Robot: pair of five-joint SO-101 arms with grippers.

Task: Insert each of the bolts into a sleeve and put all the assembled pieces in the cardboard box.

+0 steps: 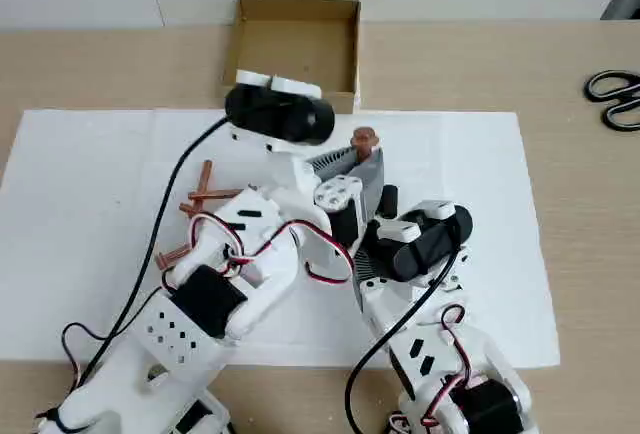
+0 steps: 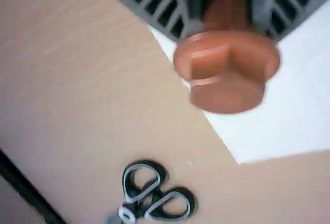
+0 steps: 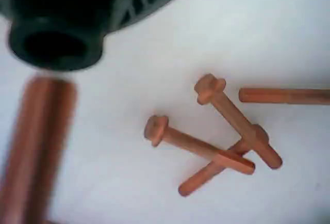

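On the white paper (image 1: 80, 204) lie loose bolts (image 1: 200, 194), crossed. Behind them the cardboard box (image 1: 298, 39) shows its bare floor. The left gripper (image 1: 362, 157) clamps a bolt (image 1: 365, 138). Just beside it, the right gripper (image 1: 386, 216) grips a black sleeve (image 1: 388, 197), with the bolt's shaft near its mouth, not inside. The scissors (image 1: 615, 99) lie far right.

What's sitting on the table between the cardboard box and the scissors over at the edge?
Nothing. In the high view, the stretch between the cardboard box and the scissors is just bare wooden table.
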